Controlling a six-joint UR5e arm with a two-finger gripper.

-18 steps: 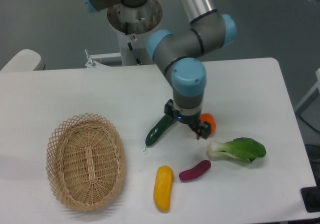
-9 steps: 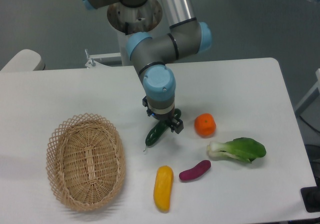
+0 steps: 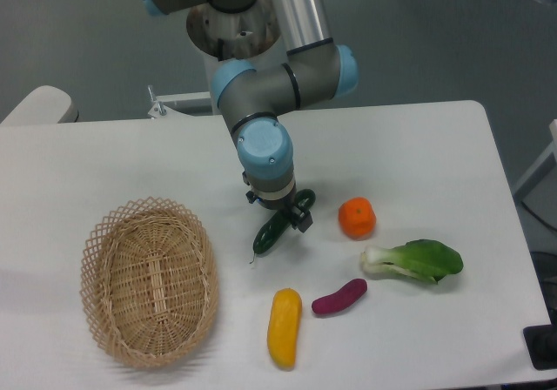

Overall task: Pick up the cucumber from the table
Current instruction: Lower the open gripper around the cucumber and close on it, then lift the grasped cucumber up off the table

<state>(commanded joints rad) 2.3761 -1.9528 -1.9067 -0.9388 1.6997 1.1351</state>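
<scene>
The fixed camera shows me the cucumber (image 3: 272, 231) lying on the table (image 3: 104, 164) a little left of centre, slim, dark green and glossy, tilted so its lower end with the thin stem tip points toward the near left and its upper end shows beyond the gripper, to the right. The gripper (image 3: 291, 214) sits right over the cucumber's middle, black fingers straddling or touching it, but from this angle I cannot tell whether they are closed on the cucumber or merely around it. The wrist above it is grey metal with a smooth light blue cap. Just right of the gripper, apart from it, sits a round orange mandarin (image 3: 357, 218). Further right and nearer lies a bok choy (image 3: 415, 261), crinkled green leaf with a white stalk pointing left. Below the cucumber are a small purple eggplant-like piece (image 3: 339, 297) and a stubby yellow vegetable (image 3: 284, 327), smooth and waxy, both well apart from it. To the left stands an oval woven wicker basket (image 3: 150, 280) with an open lattice rim. The tabletop is flat, matte white, with rounded corners; bare surface shows between the cucumber and the basket and across the far side.
</scene>
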